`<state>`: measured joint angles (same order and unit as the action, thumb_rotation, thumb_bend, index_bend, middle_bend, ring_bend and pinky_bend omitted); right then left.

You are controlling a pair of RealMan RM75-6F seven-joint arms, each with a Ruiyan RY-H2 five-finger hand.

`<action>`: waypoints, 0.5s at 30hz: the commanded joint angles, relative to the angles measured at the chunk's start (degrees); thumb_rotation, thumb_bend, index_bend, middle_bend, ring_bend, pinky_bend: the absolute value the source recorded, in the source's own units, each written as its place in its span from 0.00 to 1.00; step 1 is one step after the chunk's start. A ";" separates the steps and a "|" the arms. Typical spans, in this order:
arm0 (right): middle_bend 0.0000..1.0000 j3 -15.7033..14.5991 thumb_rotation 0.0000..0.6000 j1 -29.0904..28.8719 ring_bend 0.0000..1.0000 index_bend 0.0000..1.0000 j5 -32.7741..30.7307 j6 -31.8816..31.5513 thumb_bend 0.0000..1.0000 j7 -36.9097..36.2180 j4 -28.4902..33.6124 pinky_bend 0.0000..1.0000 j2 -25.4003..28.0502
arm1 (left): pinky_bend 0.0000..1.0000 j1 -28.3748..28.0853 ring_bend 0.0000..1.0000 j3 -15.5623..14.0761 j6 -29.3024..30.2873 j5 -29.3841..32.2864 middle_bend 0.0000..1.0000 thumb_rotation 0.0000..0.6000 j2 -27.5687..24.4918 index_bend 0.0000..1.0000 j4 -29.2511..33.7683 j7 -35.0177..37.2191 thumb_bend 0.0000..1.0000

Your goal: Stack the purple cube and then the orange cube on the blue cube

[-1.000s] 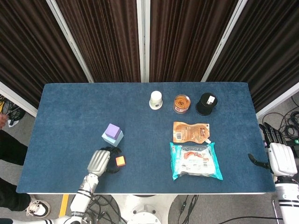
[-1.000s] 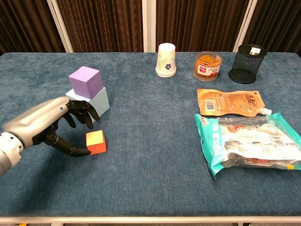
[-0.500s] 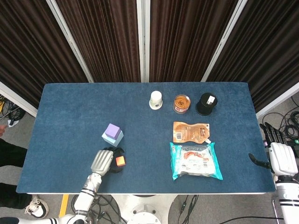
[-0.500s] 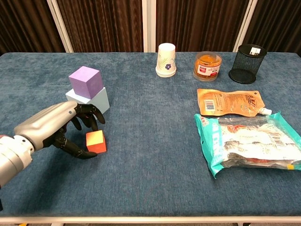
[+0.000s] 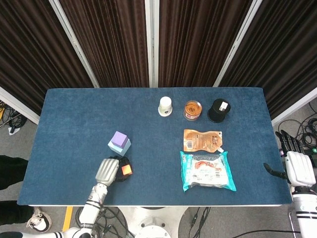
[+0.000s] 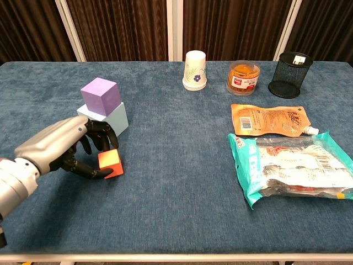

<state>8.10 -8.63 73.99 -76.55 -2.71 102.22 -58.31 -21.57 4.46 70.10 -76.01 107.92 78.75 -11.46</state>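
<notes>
On the near left of the table (image 6: 182, 221), the left hand (image 6: 60, 146) has its dark fingers (image 6: 91, 171) curled around the orange cube (image 6: 110, 163), thumb below and the others pressing its rear, so the tilted cube sits pinched between them. Just behind it the purple cube (image 6: 100, 96) sits on the blue cube (image 6: 113, 117). The right hand (image 5: 297, 166) hangs off the table's right edge, holding nothing, fingers apart.

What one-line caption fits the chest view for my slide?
Left hand closes its fingers on the orange cube, beside the purple cube already stacked on the blue cube.
</notes>
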 commanded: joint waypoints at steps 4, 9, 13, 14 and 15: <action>0.00 0.01 1.00 -0.05 0.00 0.00 -0.06 0.08 0.14 0.03 0.01 0.00 0.00 | 0.47 0.70 0.45 -0.51 1.20 -1.47 0.64 1.00 -4.89 0.51 4.52 -0.17 0.30; 0.00 -0.06 1.00 -0.22 0.00 0.00 -0.21 0.33 0.14 0.59 -0.01 0.00 -0.23 | 0.47 1.00 0.46 -0.55 1.54 -2.37 0.65 1.00 -12.25 0.52 10.61 -0.62 0.30; 0.00 -0.03 1.00 -0.42 0.00 0.00 -0.53 0.53 0.14 1.33 -0.01 0.00 -0.49 | 0.47 -0.64 0.46 -0.87 -0.39 -6.37 0.65 1.00 -20.64 0.51 12.81 3.06 0.30; 0.00 -0.01 1.00 -0.45 0.00 0.00 -0.65 0.56 0.14 1.50 -0.03 0.00 -0.57 | 0.47 -1.67 0.46 -1.40 -1.65 -8.66 0.65 1.00 -23.14 0.51 12.30 6.01 0.30; 0.00 0.01 1.00 -0.52 0.00 0.00 -0.81 0.64 0.14 1.69 -0.08 0.00 -0.67 | 0.47 -2.89 0.46 -1.95 -2.81 -11.37 0.65 1.00 -26.38 0.50 11.16 10.15 0.30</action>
<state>8.09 -9.10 73.27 -75.97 -1.11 102.17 -58.91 -21.91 3.61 70.09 -81.47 88.33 90.09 -8.87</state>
